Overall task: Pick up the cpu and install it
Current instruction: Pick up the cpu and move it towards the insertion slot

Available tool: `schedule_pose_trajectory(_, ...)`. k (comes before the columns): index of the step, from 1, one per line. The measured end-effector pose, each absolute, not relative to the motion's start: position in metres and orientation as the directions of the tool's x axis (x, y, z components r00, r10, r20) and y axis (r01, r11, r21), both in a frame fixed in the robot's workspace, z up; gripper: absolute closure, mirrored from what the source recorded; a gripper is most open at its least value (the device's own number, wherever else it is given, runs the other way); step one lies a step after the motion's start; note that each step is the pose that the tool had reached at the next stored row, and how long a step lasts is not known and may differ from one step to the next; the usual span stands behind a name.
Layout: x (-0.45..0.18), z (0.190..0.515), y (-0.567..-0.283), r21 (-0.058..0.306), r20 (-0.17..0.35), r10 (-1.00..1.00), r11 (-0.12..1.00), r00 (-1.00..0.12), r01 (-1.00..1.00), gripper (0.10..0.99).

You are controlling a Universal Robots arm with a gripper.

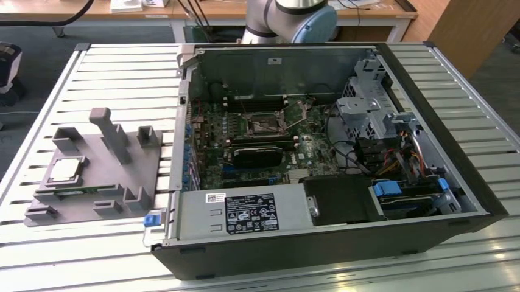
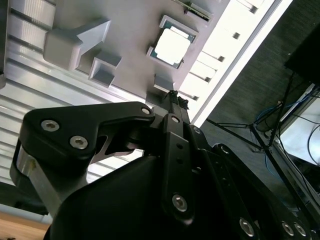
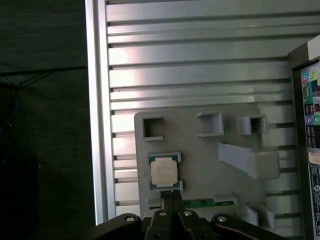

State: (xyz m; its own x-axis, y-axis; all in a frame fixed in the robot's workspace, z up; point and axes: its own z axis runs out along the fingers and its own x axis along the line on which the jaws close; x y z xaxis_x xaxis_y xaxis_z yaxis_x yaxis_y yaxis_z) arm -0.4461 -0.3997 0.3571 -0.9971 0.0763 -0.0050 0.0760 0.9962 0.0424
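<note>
The cpu (image 1: 67,170) is a small square chip with a shiny metal top. It lies flat in a pocket of the grey holder block (image 1: 122,182), on the slatted table at the exterior view's left. Both wrist views look down on the cpu (image 3: 164,171) (image 2: 172,46) from well above. My gripper (image 3: 170,196) (image 2: 175,97) hangs over the holder beside the chip, clear of it. Its two fingertips are pressed together, shut, with nothing between them. The motherboard socket (image 1: 264,126) sits inside the open computer case (image 1: 479,201).
A long green memory stick (image 3: 210,203) (image 1: 81,191) lies in a slot of the holder, close to the cpu. Upright posts (image 1: 109,131) rise from the holder. The table edge (image 3: 97,125) runs near the holder, with dark floor beyond.
</note>
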Motion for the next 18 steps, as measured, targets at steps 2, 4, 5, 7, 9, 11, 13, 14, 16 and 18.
schedule_pose_trajectory(2, -0.4461, 0.3558, -0.3997, 0.042, -0.005, 0.076, 0.996, -0.997, 0.076, 0.980)
schedule_pose_trajectory(4, -0.4462, 0.3546, -0.3997, 0.042, -0.005, 0.076, 0.996, -0.997, 0.076, 0.980)
schedule_pose_trajectory(5, -0.4462, 0.3541, -0.3997, 0.042, -0.005, 0.076, 0.996, -0.997, 0.076, 0.980)
schedule_pose_trajectory(7, -0.4462, 0.3531, -0.3997, 0.042, -0.005, 0.076, 0.996, -0.997, 0.076, 0.980)
schedule_pose_trajectory(9, -0.4463, 0.3519, -0.3997, 0.042, -0.005, 0.076, 0.996, -0.997, 0.076, 0.980)
schedule_pose_trajectory(11, -0.4464, 0.3510, -0.3997, 0.042, -0.005, 0.076, 0.996, -0.997, 0.076, 0.980)
schedule_pose_trajectory(13, -0.4466, 0.3501, -0.3997, 0.042, -0.005, 0.076, 0.996, -0.997, 0.076, 0.980)
schedule_pose_trajectory(14, -0.4466, 0.3497, -0.3997, 0.042, -0.005, 0.076, 0.996, -0.997, 0.076, 0.980)
schedule_pose_trajectory(16, -0.4467, 0.3490, -0.3997, 0.042, -0.005, 0.076, 0.996, -0.997, 0.076, 0.922)
schedule_pose_trajectory(18, -0.4468, 0.3482, -0.3997, 0.042, -0.005, 0.076, 0.996, -0.997, 0.076, 0.855)
